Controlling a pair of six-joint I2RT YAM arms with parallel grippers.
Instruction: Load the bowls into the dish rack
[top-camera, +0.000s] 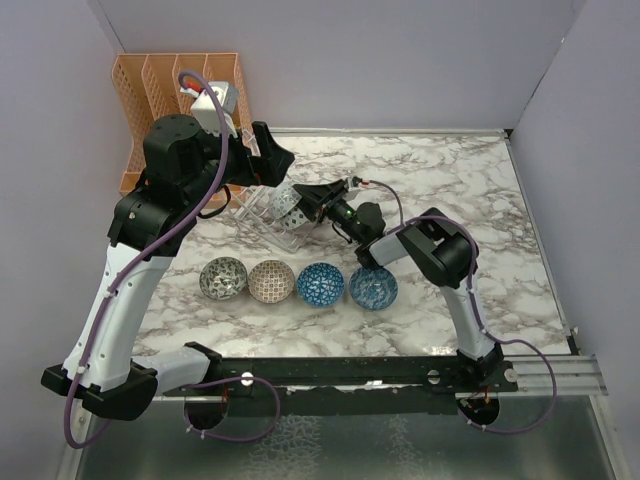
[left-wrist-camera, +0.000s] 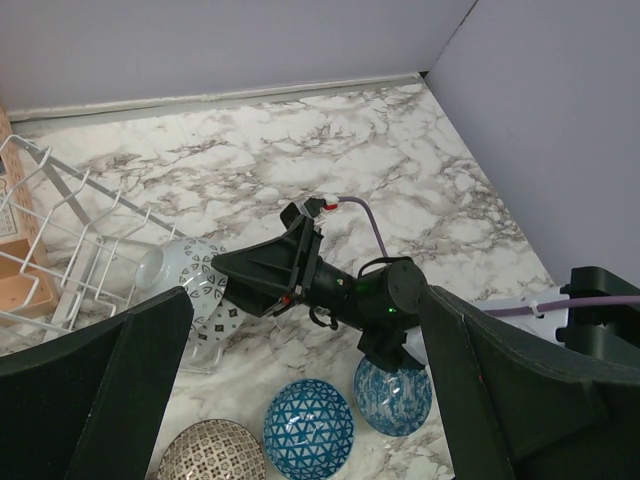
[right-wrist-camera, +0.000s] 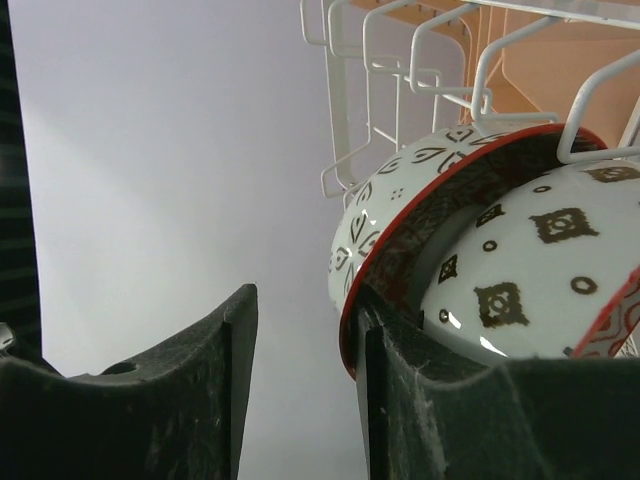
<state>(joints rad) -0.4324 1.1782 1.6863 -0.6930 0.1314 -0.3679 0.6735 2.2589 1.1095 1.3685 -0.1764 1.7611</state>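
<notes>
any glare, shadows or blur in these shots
Right wrist view: small bright glints on the glossy white bowl, otherwise flat light. Top view: even light, faint shadows under the row of bowls, sharp throughout. Left wrist view: no glare, marble table evenly lit.

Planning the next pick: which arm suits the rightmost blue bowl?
Probably right: the right gripper is at the dish rack, near that blue bowl; the left gripper hangs farther away.

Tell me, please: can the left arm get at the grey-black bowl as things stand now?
Probably yes. The left gripper hangs open and empty over the dish rack; the grey-black bowl lies uncovered at the row's left end, on that arm's side. Only the beige bowl crowds one side.
</notes>
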